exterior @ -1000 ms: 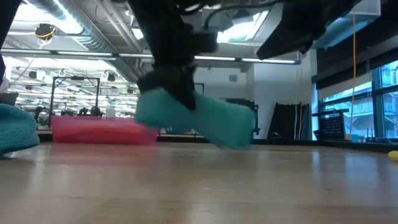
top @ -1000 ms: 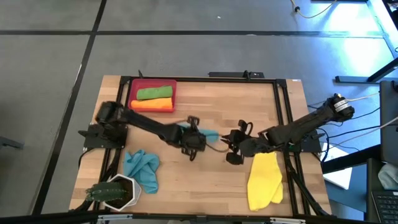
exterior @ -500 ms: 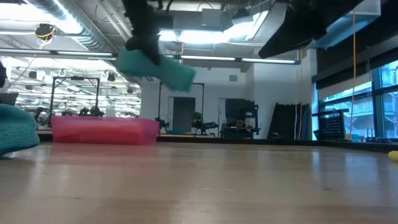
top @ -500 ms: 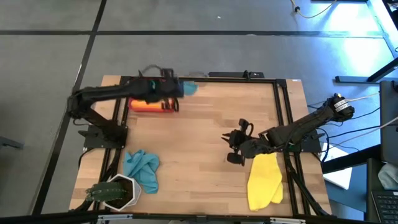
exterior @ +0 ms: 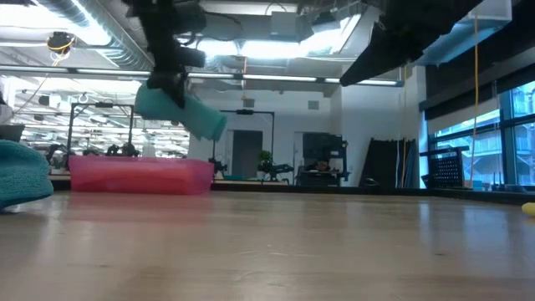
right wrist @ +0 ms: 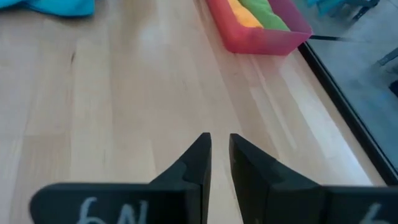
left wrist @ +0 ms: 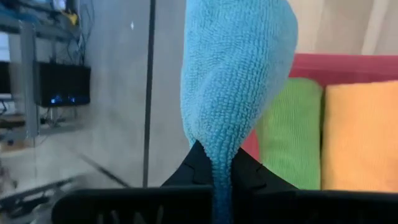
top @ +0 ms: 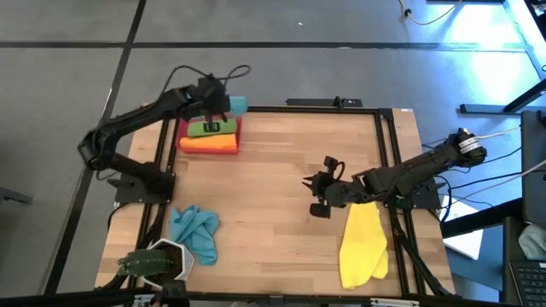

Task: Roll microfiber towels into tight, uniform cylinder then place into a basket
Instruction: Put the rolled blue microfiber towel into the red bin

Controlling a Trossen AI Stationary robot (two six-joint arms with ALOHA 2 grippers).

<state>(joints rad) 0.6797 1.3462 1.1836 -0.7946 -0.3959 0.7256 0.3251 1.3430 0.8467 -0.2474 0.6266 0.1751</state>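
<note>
One arm outstretched — left pincer (top: 223, 106) gripping rolled teal towel (top: 236, 105) above basket (top: 182, 130).

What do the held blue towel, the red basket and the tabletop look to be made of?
The blue towel looks like microfiber or terry cloth: a fine looped nap, matte, sagging softly from the left gripper. The red basket seems moulded plastic: smooth, slightly translucent walls. The tabletop looks like sealed wood planks: visible grain, seams and a light sheen.
</note>
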